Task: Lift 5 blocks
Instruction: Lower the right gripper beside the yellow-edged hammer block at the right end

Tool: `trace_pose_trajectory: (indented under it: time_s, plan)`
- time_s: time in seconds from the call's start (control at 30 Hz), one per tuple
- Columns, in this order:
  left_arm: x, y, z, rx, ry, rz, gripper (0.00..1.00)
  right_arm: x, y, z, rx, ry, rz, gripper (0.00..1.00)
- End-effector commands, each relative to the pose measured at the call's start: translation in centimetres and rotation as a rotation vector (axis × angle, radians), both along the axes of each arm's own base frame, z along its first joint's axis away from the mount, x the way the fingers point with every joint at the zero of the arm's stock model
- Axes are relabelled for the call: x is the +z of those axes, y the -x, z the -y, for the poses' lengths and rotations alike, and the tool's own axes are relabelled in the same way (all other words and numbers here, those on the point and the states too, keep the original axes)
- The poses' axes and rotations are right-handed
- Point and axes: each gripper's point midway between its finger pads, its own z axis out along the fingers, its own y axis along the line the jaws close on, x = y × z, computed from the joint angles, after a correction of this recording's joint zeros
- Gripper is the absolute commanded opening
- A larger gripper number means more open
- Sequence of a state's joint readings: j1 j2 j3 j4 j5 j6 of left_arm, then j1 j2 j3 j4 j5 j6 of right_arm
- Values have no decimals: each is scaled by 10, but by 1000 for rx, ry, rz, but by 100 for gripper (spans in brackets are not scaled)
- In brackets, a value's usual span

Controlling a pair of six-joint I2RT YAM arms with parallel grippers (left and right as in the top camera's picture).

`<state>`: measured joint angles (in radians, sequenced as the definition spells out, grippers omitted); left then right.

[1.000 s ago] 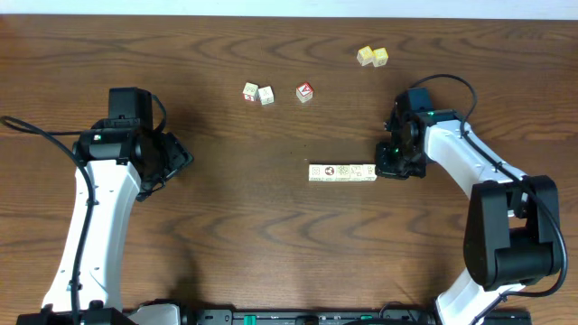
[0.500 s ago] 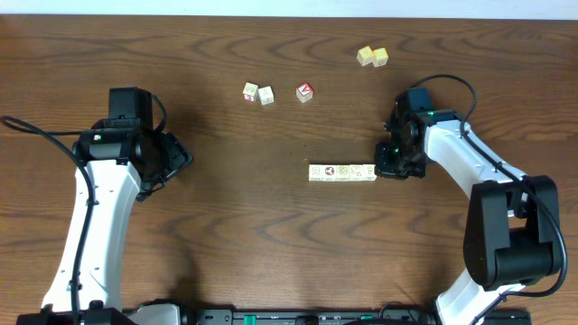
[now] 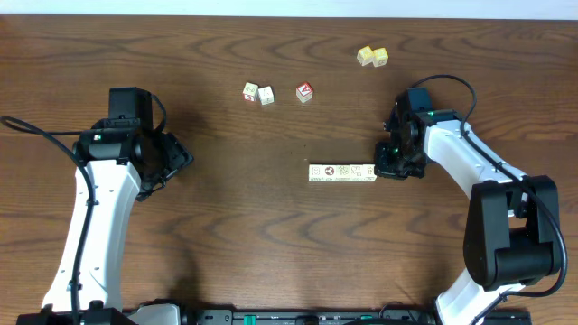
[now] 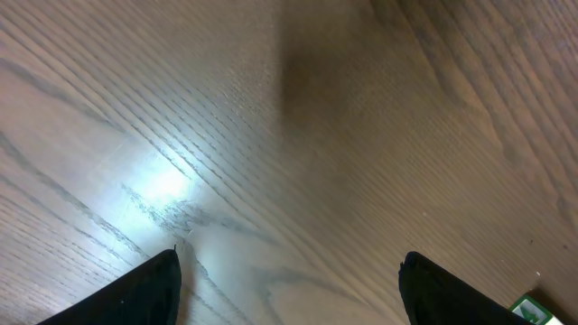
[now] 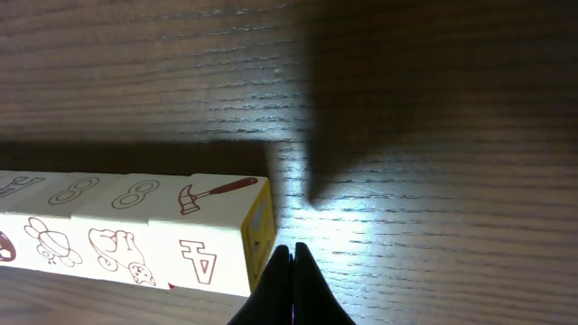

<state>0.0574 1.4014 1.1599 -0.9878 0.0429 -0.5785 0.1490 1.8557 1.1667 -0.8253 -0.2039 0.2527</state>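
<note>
Several whitish picture blocks lie end to end in a straight row on the table, right of centre. In the right wrist view the row shows brown drawings, and its end cube bears a hammer and a number. My right gripper is shut, its tips pressed against the yellow-framed end face of that cube, holding nothing. My left gripper stands open far to the left, away from the row; its fingers show only bare wood between them.
Two more whitish picture cubes and a cube with a red-and-white top sit at the back middle. Two pale yellow cubes lie at the back right. The wooden table runs to the front edge.
</note>
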Motion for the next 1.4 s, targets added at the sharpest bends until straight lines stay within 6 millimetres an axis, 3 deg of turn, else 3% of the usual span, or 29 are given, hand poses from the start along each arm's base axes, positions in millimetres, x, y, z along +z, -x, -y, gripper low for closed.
trace_pose_trajectory:
  time_s: [0.0,1.37]
  plan:
    - [8,-3,-3,1,-11,24,78,3,3,-8,14,-15,1,1]
    - [8,-3,-3,1,-11,24,78,4,5,-14,49,-55,-2,1]
